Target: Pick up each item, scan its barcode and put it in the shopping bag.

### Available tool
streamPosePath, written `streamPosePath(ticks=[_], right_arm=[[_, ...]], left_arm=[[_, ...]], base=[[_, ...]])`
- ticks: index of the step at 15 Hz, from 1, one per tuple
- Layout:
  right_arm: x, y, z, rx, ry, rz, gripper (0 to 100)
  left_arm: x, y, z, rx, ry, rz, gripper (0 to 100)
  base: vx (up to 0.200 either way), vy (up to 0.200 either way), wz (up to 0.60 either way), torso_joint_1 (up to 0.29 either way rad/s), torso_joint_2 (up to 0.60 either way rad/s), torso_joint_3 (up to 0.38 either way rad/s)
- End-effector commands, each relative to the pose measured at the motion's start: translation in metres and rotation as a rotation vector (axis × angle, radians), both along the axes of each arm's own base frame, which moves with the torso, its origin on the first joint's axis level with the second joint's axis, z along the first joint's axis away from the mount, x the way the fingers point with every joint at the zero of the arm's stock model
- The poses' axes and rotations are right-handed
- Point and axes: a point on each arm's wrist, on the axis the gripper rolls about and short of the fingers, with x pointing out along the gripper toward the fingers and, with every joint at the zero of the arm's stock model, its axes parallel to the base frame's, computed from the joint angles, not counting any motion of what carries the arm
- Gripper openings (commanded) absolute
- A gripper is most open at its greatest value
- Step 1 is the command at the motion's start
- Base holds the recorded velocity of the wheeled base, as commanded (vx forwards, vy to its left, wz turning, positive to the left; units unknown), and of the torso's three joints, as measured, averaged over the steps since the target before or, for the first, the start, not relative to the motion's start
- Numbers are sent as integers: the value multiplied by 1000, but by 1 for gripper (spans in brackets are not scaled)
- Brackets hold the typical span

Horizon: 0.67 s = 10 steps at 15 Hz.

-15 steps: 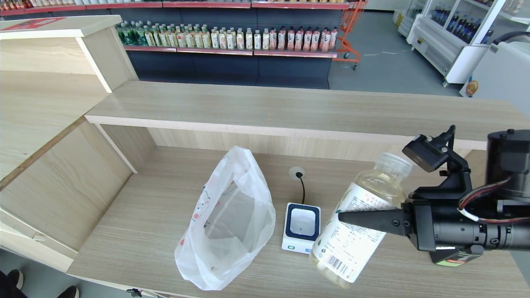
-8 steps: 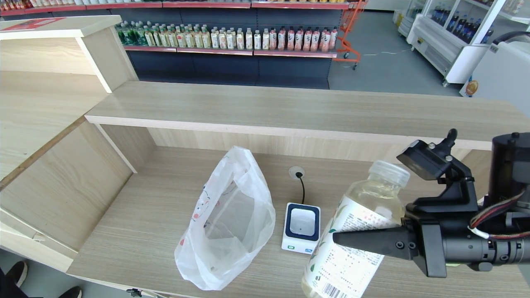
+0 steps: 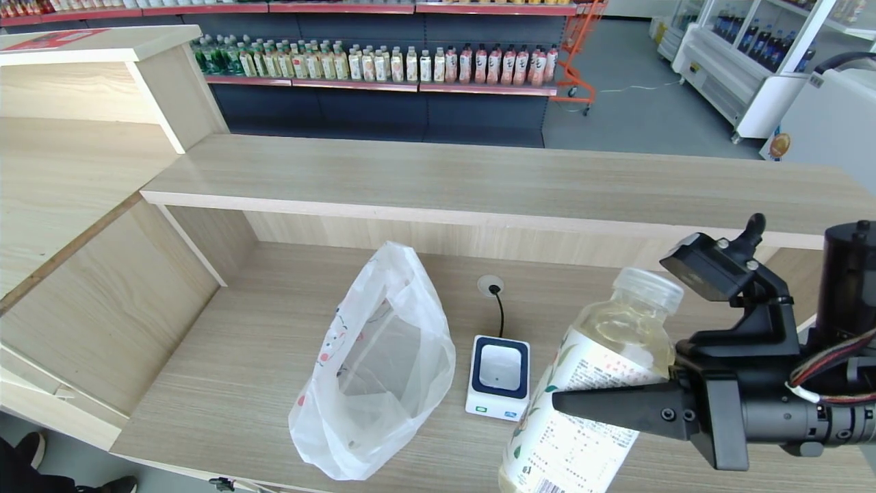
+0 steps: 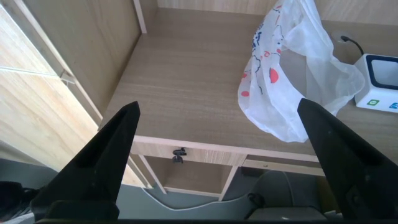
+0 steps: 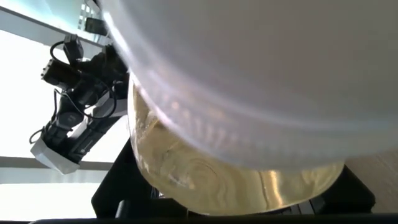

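The left gripper hangs, jaws spread wide, above the counter's near edge. The shopping bag stands open, the scanner at its 3 o'clock. At the scanner's 4 o'clock the right gripper, extended level from 3 o'clock, clamps the bottle, cap tilted toward 1 o'clock.

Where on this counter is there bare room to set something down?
Bare counter: between shopping bag and left side panel; also behind bag and barcode scanner. Crowded right of the scanner, where the right tool holds the drink bottle.
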Motion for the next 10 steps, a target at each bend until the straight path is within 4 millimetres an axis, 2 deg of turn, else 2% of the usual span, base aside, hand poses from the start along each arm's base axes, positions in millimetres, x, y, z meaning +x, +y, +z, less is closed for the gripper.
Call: streamPosePath(ticks=[1, 7, 9, 10], right_arm=[[-2, -2, 1, 3, -5, 2, 0], [-2, -4, 0, -3, -20, -16, 0], [9, -7, -5, -66, -127, -78, 0], [25, -11, -16, -167, -273, -120, 0]], left_arm=[[0, 0, 0, 0, -1, 0, 100], [0, 0, 0, 0, -1, 0, 100], [0, 0, 0, 0, -1, 0, 100], [0, 0, 0, 1, -1, 0, 100]], base=[[0, 0, 0, 0, 0, 0], [0, 0, 0, 0, 0, 0], [0, 0, 0, 0, 0, 0], [0, 0, 0, 0, 0, 0]])
